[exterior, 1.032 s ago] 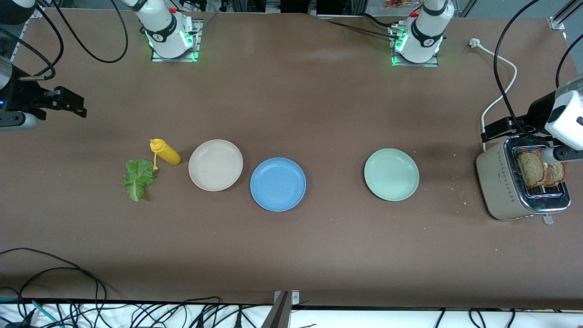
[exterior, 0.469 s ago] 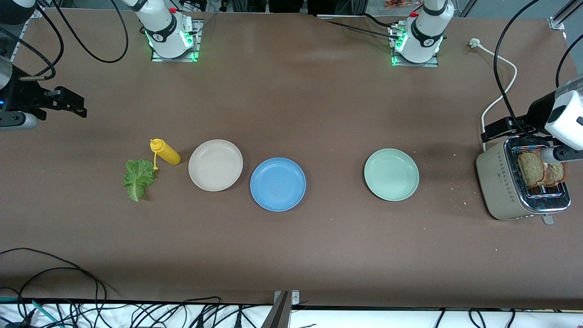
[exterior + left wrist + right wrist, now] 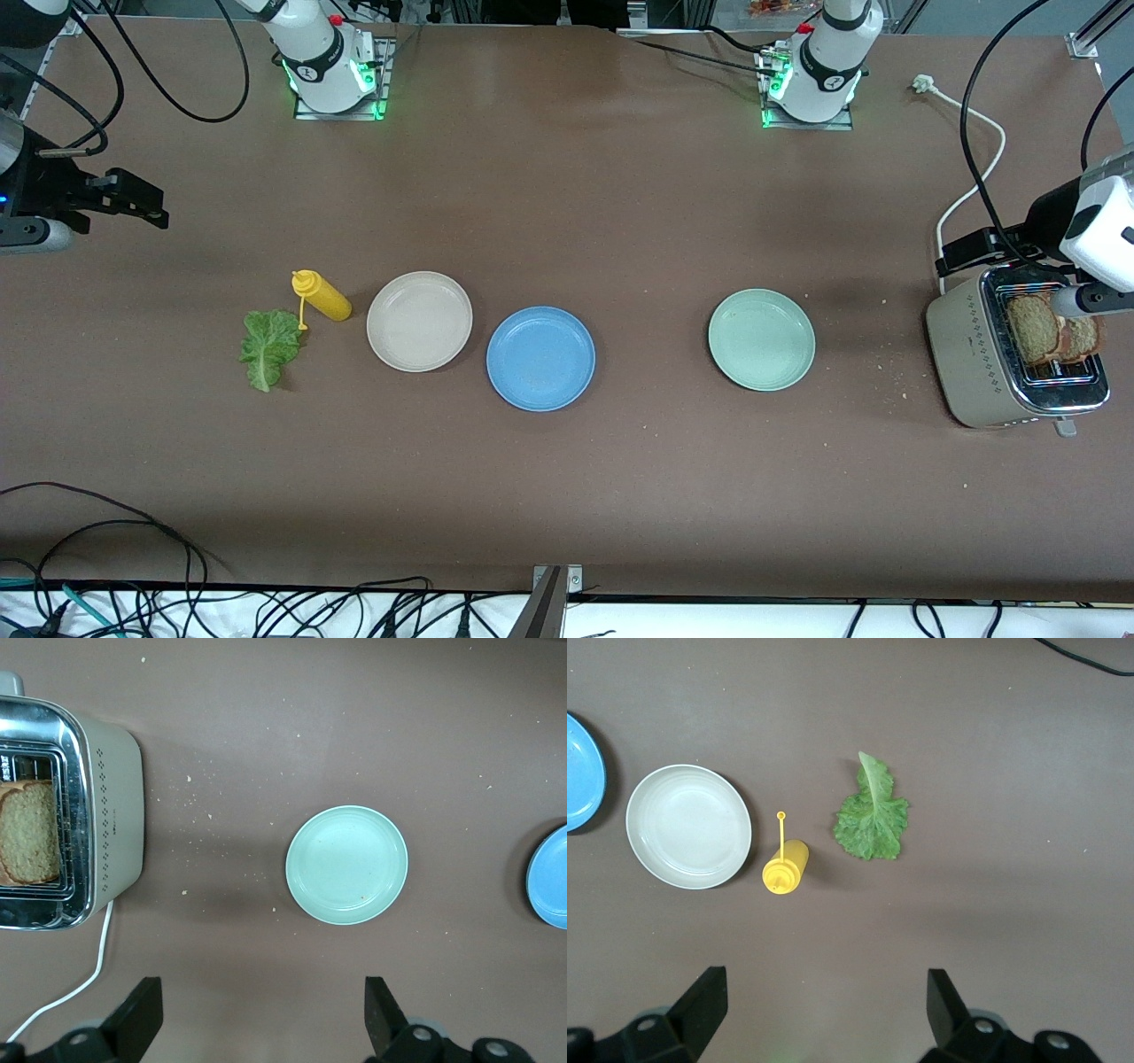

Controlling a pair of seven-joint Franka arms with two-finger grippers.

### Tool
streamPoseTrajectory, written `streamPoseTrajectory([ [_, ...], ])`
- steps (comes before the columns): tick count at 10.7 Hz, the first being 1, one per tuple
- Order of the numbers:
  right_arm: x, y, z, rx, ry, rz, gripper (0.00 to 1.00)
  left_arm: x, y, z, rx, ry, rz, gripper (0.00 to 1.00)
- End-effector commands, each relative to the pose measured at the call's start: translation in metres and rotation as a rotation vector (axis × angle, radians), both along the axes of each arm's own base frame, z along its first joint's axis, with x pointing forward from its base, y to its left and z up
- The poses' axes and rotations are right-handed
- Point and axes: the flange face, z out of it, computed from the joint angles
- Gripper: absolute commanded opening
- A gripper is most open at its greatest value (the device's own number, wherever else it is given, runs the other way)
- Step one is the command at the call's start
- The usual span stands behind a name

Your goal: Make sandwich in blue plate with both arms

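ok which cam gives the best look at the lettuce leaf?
The right wrist view: the ruffled green lettuce leaf lies flat, whole and unobstructed, beside the yellow squeeze bottle. The front view shows it whole too but smaller, toward the right arm's end of the table. The left wrist view doesn't show it.

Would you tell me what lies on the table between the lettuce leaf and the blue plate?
Between the lettuce leaf and the blue plate lie the yellow squeeze bottle and the beige plate, as the front view shows.
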Motion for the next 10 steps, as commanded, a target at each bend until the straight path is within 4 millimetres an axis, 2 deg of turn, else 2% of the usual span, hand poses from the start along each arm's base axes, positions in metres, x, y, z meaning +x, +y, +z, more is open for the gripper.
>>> streamPoseTrajectory([
  [1,0.0011,-0.0025,0.0059,0.011,-0.007,-0.007,1.00,-0.0014,0.0024,0.0006,-0.017,-0.003,-0.006,1.00],
  [10,0.0045,-0.0005,0.0084,0.022,-0.037,-0.015,1.00,-0.0014,0.0016,0.0006,-0.018,-0.003,-0.012,1.00],
])
